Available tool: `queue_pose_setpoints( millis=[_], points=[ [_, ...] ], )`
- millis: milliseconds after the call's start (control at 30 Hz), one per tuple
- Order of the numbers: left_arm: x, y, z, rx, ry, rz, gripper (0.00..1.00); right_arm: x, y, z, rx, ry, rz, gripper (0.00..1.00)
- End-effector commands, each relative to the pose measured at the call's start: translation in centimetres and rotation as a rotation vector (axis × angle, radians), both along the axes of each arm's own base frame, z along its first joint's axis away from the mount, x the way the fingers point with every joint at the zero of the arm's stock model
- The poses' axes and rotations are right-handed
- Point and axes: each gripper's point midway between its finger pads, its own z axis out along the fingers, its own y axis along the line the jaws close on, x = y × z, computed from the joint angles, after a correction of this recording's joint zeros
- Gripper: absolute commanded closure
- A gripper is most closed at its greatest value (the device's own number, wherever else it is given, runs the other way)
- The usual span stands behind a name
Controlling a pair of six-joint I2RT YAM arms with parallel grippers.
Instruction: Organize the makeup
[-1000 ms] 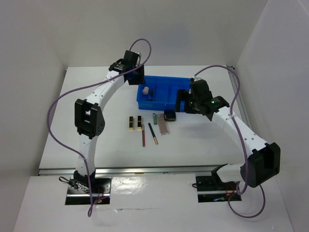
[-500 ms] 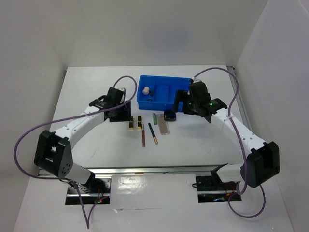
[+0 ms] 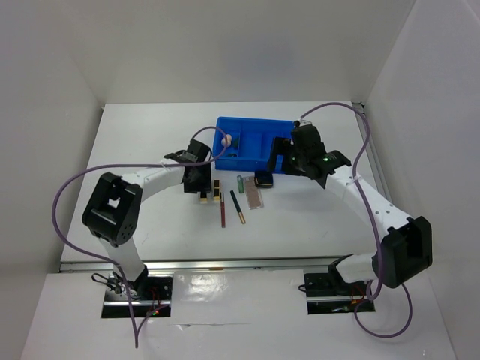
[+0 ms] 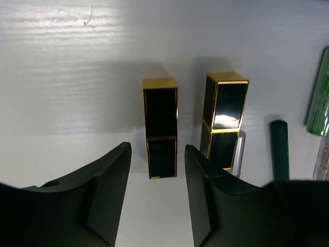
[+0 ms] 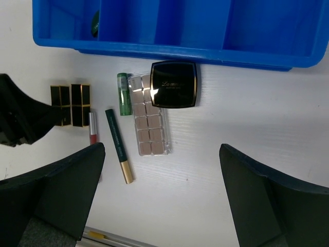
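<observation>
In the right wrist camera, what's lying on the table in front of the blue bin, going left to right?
Left black-and-gold case → right black-and-gold case → thin red pencil → green tube → pinkish palette → black square compact.

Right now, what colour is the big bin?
The bin is blue; right wrist view shows it best.

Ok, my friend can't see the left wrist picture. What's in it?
The left gripper has its black fingers open on either side of a black-and-gold makeup case lying on the white table. A second matching case, a dark pencil and a green tube lie to its right.
</observation>
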Motion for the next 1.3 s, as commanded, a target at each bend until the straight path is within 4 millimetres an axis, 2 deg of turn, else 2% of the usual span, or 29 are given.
queue_pose_setpoints(
  millis=[0, 33, 133, 167, 200, 233, 300, 333, 400, 433, 533, 567, 633, 733, 767, 800, 833, 867, 900, 933, 967, 1000, 1033, 1067, 1100, 1133, 1167, 1233, 1267],
  points=[
    [2.4, -0.2, 0.3, 0.01, -0.049, 0.049, 0.42, -0.1, -0.1, 2.7, 0.023, -0.078, -0.011, 0.0],
    [2.3, -0.2, -0.1, 0.01, -0.038, 0.058, 0.43, 0.0, -0.2, 2.7, 0.018, -0.08, -0.017, 0.0],
    [2.2, -0.2, -0.8, 0.017, -0.016, 0.066, 0.58, -0.2, -0.5, 2.9, 0.012, -0.083, -0.025, 0.0],
    [2.3, -0.1, -0.6, 0.028, -0.019, 0.071, 0.7, -0.1, -0.6, 2.9, 0.007, -0.086, -0.031, 0.0],
    [2.2, 0.0, -0.2, 0.026, -0.022, 0.071, 0.74, -0.1, -0.6, 2.9, 0.007, -0.086, -0.031, 0.0],
    [1.9, 0.9, 0.0, 0.062, -0.022, 0.097, 0.8, -0.1, -0.6, 2.9, 0.007, -0.086, -0.031, 0.0],
    [1.8, 1.7, 1.2, 0.097, -0.033, 0.114, 0.87, -0.2, -0.9, 2.7, -0.003, -0.08, -0.038, 0.0],
    [2.0, 1.9, 2.9, 0.096, -0.068, 0.111, 0.94, -0.2, -0.9, 2.7, -0.003, -0.08, -0.038, 0.0],
    [1.7, 2.4, 5.1, 0.118, -0.085, 0.083, 0.99, -0.2, -0.9, 2.7, -0.003, -0.08, -0.038, 0.0],
    [1.7, 2.5, 7.2, 0.106, -0.125, 0.07, 0.99, -0.2, -0.9, 2.7, -0.003, -0.08, -0.038, 0.0],
    [1.8, 0.9, 11.4, 0.023, -0.193, -0.038, 1.0, 0.0, -0.8, 2.9, 0.001, -0.088, -0.038, 0.0],
    [1.6, -0.2, 12.7, -0.032, -0.207, -0.096, 1.0, 0.2, -0.7, 3.1, 0.006, -0.098, -0.039, 0.0],
    [2.9, -2.3, 16.1, -0.133, -0.298, -0.144, 1.0, 0.2, -0.7, 3.1, 0.006, -0.098, -0.039, 0.0],
    [5.0, -5.7, 18.3, -0.252, -0.325, -0.221, 1.0, 0.3, -0.6, 3.5, 0.01, -0.106, -0.039, 0.0],
    [6.6, -7.7, 18.9, -0.285, -0.336, -0.254, 1.0, 0.1, -0.7, 3.3, 0.006, -0.098, -0.039, 0.0],
    [7.2, -8.0, 20.6, -0.3, -0.376, -0.257, 1.0, 0.0, -0.8, 3.7, 0.012, -0.109, -0.039, 0.0],
    [8.5, -9.2, 18.9, -0.3, -0.347, -0.254, 1.0, -0.3, -1.1, 4.2, 0.01, -0.118, -0.046, 0.0],
    [9.3, -10.0, 18.9, -0.315, -0.347, -0.266, 1.0, -0.6, -1.2, 4.5, 0.011, -0.121, -0.046, 0.0],
    [10.7, -11.2, 21.0, -0.358, -0.392, -0.28, 1.0, -0.8, -1.5, 4.8, 0.014, -0.126, -0.06, 0.0],
    [11.6, -11.9, 21.0, -0.37, -0.4, -0.288, 1.0, -1.5, -1.8, 4.3, 0.016, -0.105, -0.07, 0.0],
    [13.0, -12.6, 18.4, -0.362, -0.357, -0.278, 1.0, -2.1, -2.3, 5.1, 0.027, -0.124, -0.083, 0.0],
    [13.8, -13.6, 18.2, -0.387, -0.36, -0.297, 1.0, -2.7, -2.4, 5.2, 0.044, -0.121, -0.097, 0.0],
    [15.1, -14.4, 20.1, -0.409, -0.402, -0.309, 1.0, -3.2, -3.1, 4.9, 0.036, -0.118, -0.12, 0.0],
    [15.8, -14.9, 19.5, -0.414, -0.393, -0.315, 1.0, -4.2, -3.7, 5.4, 0.043, -0.125, -0.134, 0.0],
    [16.9, -15.5, 16.8, -0.406, -0.35, -0.303, 1.0, -4.7, -3.9, 5.5, 0.05, -0.125, -0.14, 0.0],
    [17.4, -16.4, 17.9, -0.417, -0.378, -0.315, 1.0, -5.5, -4.4, 5.0, 0.04, -0.106, -0.153, 0.0],
    [17.9, -16.5, 17.1, -0.408, -0.372, -0.309, 1.0, -6.0, -5.0, 5.8, 0.053, -0.127, -0.178, 0.0],
    [18.7, -16.7, 15.5, -0.404, -0.368, -0.292, 1.0, -6.8, -5.6, 5.6, 0.06, -0.115, -0.213, 0.0],
    [19.0, -16.7, 15.7, -0.406, -0.382, -0.279, 1.0, -7.5, -6.2, 5.4, 0.056, -0.107, -0.226, 0.0]
  ],
)
